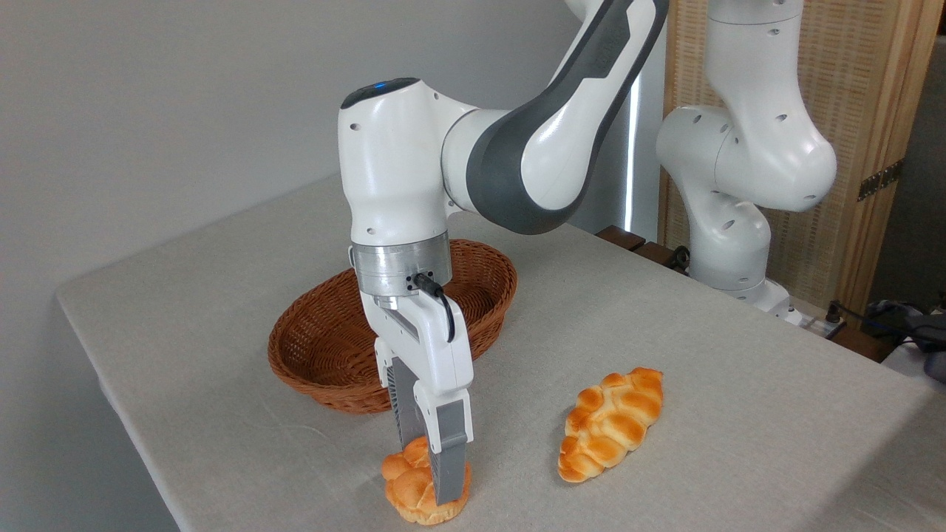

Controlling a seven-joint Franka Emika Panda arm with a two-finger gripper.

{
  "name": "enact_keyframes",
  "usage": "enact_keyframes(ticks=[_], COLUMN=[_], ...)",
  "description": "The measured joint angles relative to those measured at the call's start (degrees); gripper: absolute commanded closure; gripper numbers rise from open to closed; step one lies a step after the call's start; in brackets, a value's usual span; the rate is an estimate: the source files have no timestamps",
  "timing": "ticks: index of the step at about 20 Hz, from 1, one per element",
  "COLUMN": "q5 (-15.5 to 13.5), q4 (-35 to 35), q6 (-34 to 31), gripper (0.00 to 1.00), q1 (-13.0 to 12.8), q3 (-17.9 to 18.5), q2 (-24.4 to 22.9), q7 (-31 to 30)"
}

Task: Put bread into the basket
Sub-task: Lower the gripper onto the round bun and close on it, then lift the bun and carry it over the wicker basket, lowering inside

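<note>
Bread (414, 491) sits on tabletop (739, 384) near front edge, between the gripper (432, 473) fingers, which are open around it. Basket (325, 347) just behind; braided loaf (612, 423) to the right, apart.

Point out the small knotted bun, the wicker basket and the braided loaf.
bun (405, 484): fixed camera, left crust beside the fingers.
basket (314, 373): fixed camera, front outer wall.
braided loaf (612, 423): fixed camera, middle of top.

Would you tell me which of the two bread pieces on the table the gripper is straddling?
The small round knotted bun at the front edge: the gripper has a finger on either side. The longer braided loaf lies apart to the right, untouched.
</note>
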Motion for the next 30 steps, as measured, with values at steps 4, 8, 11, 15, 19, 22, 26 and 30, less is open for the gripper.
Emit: enact_keyframes(ticks=[4, 8, 11, 15, 19, 22, 26, 30], q5=[0.0, 0.0, 0.0, 0.0, -1.34, -4.08, -8.55, -12.3], q4=[0.0, 0.0, 0.0, 0.0, 0.02, 0.27, 2.23, 9.87], q6=[0.0, 0.0, 0.0, 0.0, 0.01, 0.01, -1.31, -13.39], gripper=[0.5, 0.5, 0.49, 0.49, 0.49, 0.49, 0.49, 0.48], q1=[0.0, 0.0, 0.0, -0.01, 0.0, 0.0, 0.02, 0.04], q3=[0.0, 0.0, -0.01, -0.01, -0.01, -0.01, 0.01, 0.03], q2=[0.0, 0.0, 0.0, 0.0, -0.11, -0.52, -1.83, -2.85], q7=[0.02, 0.02, 0.03, 0.03, 0.03, 0.02, 0.02, 0.02])
